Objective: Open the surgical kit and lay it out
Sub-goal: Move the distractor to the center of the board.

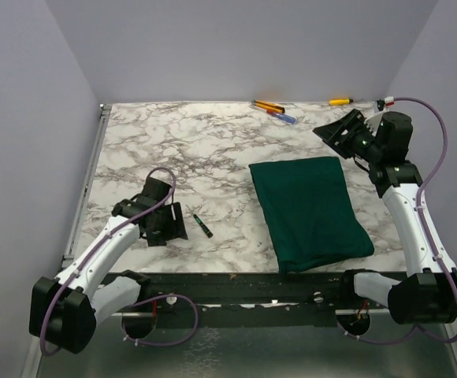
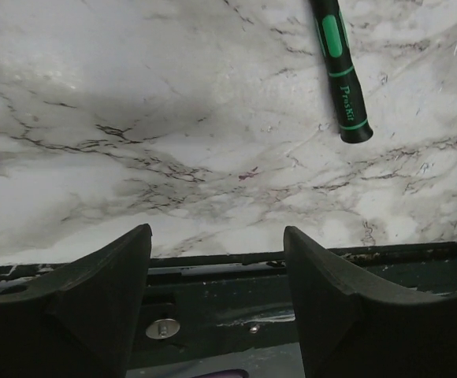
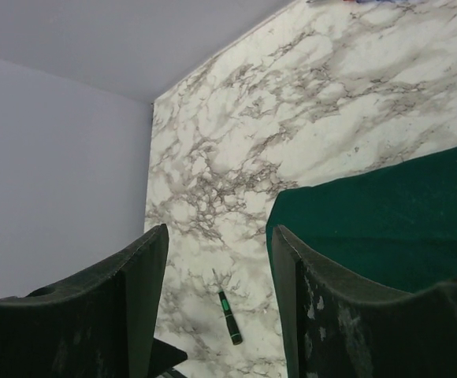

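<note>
The surgical kit (image 1: 311, 211) lies as a folded dark green cloth bundle on the marble table, right of centre; its contents are hidden inside. The same green cloth (image 3: 386, 220) fills the right side of the right wrist view. My right gripper (image 1: 335, 134) hovers open and raised beyond the bundle's far right corner, nothing between its fingers. My left gripper (image 1: 168, 230) stands open low over the table near the front left, well apart from the bundle, with only bare marble and the table's front rail between its fingers (image 2: 126, 268).
A green-handled screwdriver (image 1: 203, 226) lies just right of the left gripper; the left wrist view shows this screwdriver (image 2: 340, 67) too. Orange- and blue-handled screwdrivers (image 1: 274, 109) and a yellow-handled tool (image 1: 339, 101) lie along the back edge. Grey walls close in left, back and right.
</note>
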### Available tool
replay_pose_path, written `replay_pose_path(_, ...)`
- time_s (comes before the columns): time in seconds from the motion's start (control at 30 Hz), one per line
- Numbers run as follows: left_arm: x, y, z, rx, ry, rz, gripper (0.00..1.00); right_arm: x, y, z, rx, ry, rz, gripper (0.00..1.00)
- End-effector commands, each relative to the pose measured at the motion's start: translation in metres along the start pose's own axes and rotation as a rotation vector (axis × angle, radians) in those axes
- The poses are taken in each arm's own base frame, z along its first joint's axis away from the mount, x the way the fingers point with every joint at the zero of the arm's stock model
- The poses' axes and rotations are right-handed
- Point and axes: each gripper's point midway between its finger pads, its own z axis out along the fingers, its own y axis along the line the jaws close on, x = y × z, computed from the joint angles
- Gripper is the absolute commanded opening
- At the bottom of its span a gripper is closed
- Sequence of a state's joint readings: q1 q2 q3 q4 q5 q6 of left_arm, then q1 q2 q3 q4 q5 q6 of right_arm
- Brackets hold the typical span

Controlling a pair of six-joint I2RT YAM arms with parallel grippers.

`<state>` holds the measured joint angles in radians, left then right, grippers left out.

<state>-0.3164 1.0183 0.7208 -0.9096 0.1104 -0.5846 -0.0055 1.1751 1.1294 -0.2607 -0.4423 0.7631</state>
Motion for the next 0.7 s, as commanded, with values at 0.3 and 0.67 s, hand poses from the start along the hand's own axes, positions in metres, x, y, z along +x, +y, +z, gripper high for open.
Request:
replay_pose_path(0.3,-0.016,-0.041,0.044,-0.086,-0.057,0.058,0.68,0.001,-0.012,-0.007,0.066,-0.049,0.032,0.59)
replay_pose_path(0.67,-0.009,-0.045,0.076,-0.153,-0.013,0.162,0.56,0.002,-0.025,0.002,0.093,-0.062,0.055,0.57)
